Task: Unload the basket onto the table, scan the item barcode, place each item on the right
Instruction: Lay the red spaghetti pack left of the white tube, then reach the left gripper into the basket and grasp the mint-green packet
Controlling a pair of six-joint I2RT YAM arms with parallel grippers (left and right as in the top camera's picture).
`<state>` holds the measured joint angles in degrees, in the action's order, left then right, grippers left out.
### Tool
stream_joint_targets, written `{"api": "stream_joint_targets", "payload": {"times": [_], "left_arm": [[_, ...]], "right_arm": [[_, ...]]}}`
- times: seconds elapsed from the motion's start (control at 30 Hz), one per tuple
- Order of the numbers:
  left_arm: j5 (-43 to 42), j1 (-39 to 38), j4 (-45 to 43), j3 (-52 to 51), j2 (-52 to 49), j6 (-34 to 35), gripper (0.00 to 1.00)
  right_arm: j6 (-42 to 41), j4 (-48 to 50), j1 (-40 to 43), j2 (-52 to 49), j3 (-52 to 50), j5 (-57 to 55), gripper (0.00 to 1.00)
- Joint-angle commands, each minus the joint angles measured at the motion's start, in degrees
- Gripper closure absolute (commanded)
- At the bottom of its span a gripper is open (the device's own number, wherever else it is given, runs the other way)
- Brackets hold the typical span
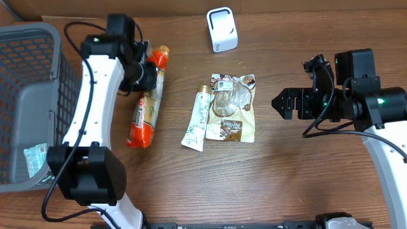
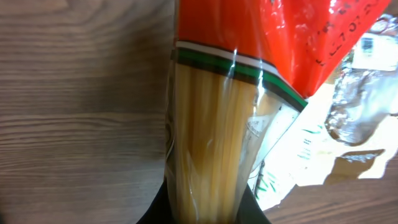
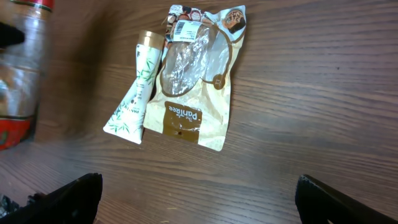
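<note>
The left fingers (image 1: 142,75) clench the spaghetti pack (image 1: 146,108) at the left of the bench (image 1: 286,184). The right fingers (image 3: 68,199) hang spread, empty.

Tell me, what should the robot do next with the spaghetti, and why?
Probably lay it down beside the white tube. The left gripper is shut on the spaghetti pack near its far end, and the pack seems to hang tilted above the table. The white scanner stands apart at the far edge, and the pack is already up, so it likely only has to be set down by the tube.
</note>
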<state>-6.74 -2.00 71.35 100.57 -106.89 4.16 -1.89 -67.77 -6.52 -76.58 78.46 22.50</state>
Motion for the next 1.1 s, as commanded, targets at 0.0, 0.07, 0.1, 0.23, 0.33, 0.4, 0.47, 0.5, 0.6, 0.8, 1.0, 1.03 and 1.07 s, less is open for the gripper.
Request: {"api": "stream_joint_targets", "payload": {"times": [0.0,0.07,0.1,0.23,0.33,0.4,0.47,0.5,0.6,0.8,1.0,1.03,1.07], "left_arm": [[-1.36,-2.12,-2.99,-3.32,1.25,1.9,0.96],[-3.04,-3.54,-5.95,-5.18,1.25,1.84,0.91],[-3.02,-3.78,-6.67,-5.22,1.25,1.79,0.81],[-3.23,-3.96,-7.5,-3.85,1.42,1.62,0.33],[-3.87,-3.48,-6.6,-0.57,1.57,1.64,0.04],[-3.82,-2.89,-5.03,3.13,1.73,1.64,0.0],[-3.82,-1.9,-2.54,8.09,1.81,1.64,0.0],[-3.82,-1.2,-1.05,10.97,1.9,1.64,0.0],[-3.82,1.46,3.69,20.17,2.03,1.64,0.0],[-3.8,9.49,11.91,38.95,2.05,1.64,0.01],[-3.78,21.27,18.4,50.95,2.08,1.66,0.0],[-3.78,23.78,19.74,52.02,2.08,1.81,0.0],[-3.56,26.47,21.05,52.68,2.08,2.34,0.0]], "right_arm": [[0.2,0.09,-0.33,0.02,1.4,0.11,0.0],[0.24,0.26,-0.33,0.02,1.4,0.11,0.0],[0.24,0.33,-0.33,0.02,1.4,0.09,0.0],[0.24,0.37,-0.33,0.02,1.4,0.11,0.0],[0.22,0.9,-0.33,0.02,1.4,0.11,0.0],[0.24,1.2,-0.33,0.02,1.4,0.11,0.0],[0.22,1.4,-0.33,0.02,1.4,0.11,0.0],[0.24,1.44,-0.33,0.02,1.4,0.11,0.0],[0.24,1.55,-0.33,0.02,1.4,0.11,0.0],[0.24,1.44,-0.33,0.02,1.4,0.11,0.0],[0.24,1.55,-0.33,0.02,1.4,0.11,0.0],[0.24,1.55,-0.33,0.02,1.4,0.11,0.0],[0.24,1.55,-0.33,0.02,1.4,0.09,0.0]]}}
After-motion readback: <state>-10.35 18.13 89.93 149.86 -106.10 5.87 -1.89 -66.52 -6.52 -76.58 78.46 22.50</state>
